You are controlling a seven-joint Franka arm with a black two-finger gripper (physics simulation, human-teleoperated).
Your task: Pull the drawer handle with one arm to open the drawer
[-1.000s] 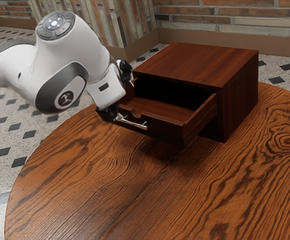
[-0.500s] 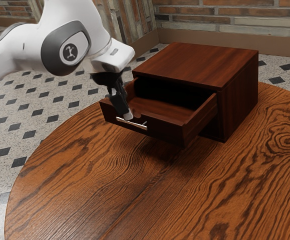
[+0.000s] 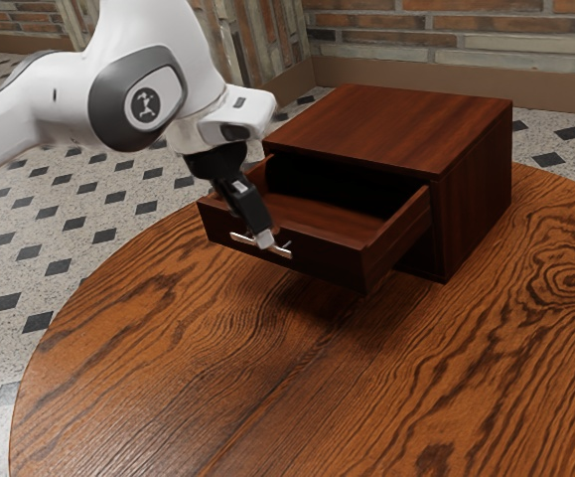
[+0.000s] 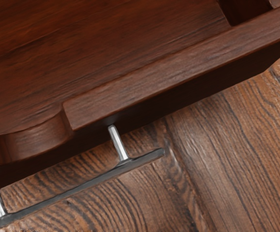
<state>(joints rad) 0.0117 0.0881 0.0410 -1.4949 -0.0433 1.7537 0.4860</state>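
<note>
From the exterior view's left the white arm is brought in above the tiled floor, w/ its black hand angled down at the drawer's front. The hand's grey tip is seen right at the metal bar handle, approx. at the bar's middle. Contact can't be confirmed, & whether the hand is spread or pressed together can't be told. The handle is fixed across the front panel of the drawer, which is pulled well out of the cabinet toward the exterior view's left. The drawer's inside is exposed & a dark opening is left above it in the cabinet. The cabinet, in dark reddish wood, is set by the far edge of the round wooden table, w/ the drawer front held just above the table top. A brick wall is seen behind the cabinet. In the wrist view the handle is shown from above as a flat grey bar. It is held off the drawer's front edge by two thin bright posts, w/ the table's grain visible beneath & beside it.
</note>
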